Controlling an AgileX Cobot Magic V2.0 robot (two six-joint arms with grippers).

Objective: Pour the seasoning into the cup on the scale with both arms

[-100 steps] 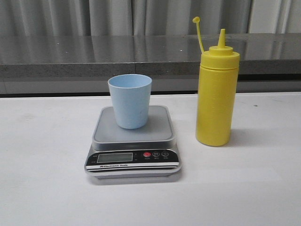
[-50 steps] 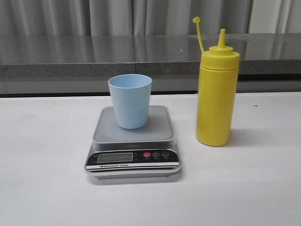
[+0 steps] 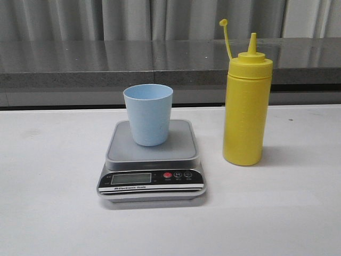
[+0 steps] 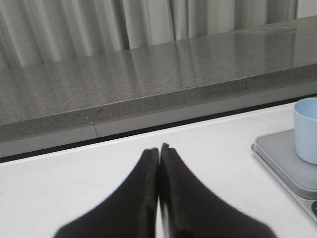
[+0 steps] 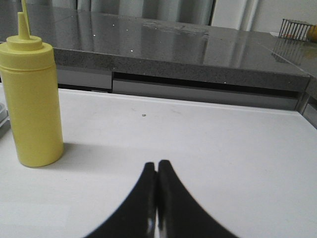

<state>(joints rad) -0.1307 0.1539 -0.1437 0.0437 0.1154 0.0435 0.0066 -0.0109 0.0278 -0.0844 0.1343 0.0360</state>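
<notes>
Fingers (image 4: 159, 148) (image 5: 157, 163) pressed together, empty, seemingly; front view shows cup, scale and bottle.

Front cam doesn't catch either arm. The scale's (image 3: 152, 169) LCD digits and button labels are too small to read. In the left wrist view the cup (image 4: 306, 130) is chopped by the frame edge — only part of its wall shows — and the scale runs off the corner too. In the right wrist view the seasoning bottle's (image 5: 31, 99) tether strap is cut off up top, its cap out of frame.
</notes>
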